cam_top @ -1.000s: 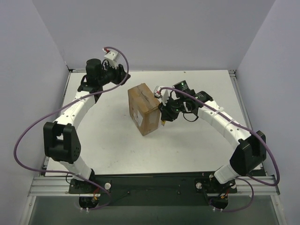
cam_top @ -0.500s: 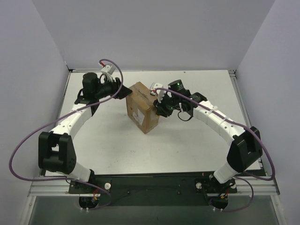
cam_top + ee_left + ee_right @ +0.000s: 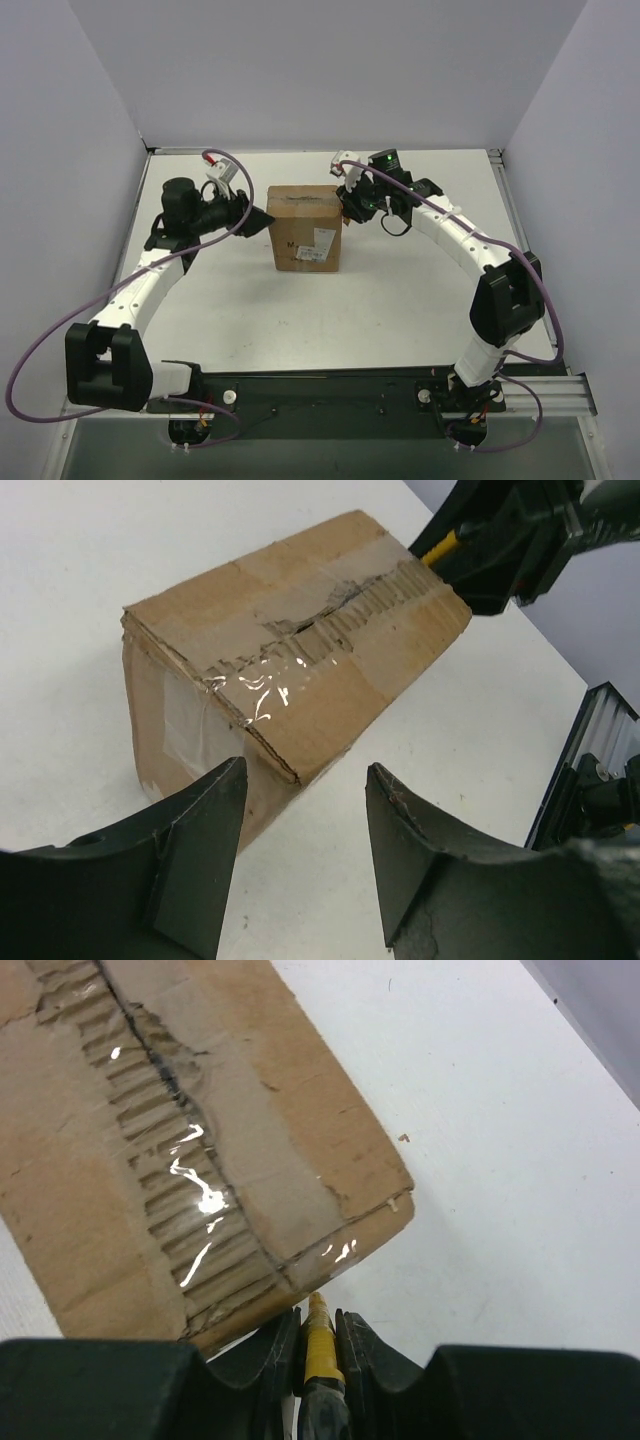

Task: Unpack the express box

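On the white table (image 3: 420, 290) the box (image 3: 305, 228) is now turned square, just ahead of the open left gripper (image 3: 305, 790). A knife (image 3: 320, 1348) is clamped by the right gripper (image 3: 350, 204), tip at the seam end, so slitting can be begun.

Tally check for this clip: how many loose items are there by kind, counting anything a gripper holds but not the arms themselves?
cardboard box: 1
slim yellow tool, clamped in the right gripper: 1
Total: 2
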You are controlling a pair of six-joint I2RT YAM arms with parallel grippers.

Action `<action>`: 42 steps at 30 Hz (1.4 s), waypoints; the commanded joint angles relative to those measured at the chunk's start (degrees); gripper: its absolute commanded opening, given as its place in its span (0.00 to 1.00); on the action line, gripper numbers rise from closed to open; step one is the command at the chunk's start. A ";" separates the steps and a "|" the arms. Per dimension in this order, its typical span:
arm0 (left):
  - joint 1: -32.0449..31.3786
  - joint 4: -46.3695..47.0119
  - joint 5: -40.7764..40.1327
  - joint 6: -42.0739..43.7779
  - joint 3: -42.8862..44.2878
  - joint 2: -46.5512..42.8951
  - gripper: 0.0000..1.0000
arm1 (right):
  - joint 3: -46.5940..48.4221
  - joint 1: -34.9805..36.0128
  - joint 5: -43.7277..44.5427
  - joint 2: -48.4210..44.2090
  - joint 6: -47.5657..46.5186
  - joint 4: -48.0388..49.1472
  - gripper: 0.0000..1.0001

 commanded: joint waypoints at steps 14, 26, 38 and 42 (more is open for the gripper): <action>2.10 -25.83 7.96 26.57 14.80 -5.97 0.72 | -0.36 -4.07 7.76 -8.01 6.05 2.46 0.00; 4.38 -15.90 -14.98 19.71 17.11 4.76 0.36 | -5.98 -5.84 3.55 -15.84 10.21 0.79 0.00; -3.42 -17.04 -8.48 20.76 6.65 3.89 0.07 | -3.71 -6.02 3.73 -11.54 12.05 1.85 0.00; -7.65 -20.20 -5.15 24.80 5.77 2.74 0.07 | -1.69 -6.10 4.43 -9.69 12.23 2.11 0.00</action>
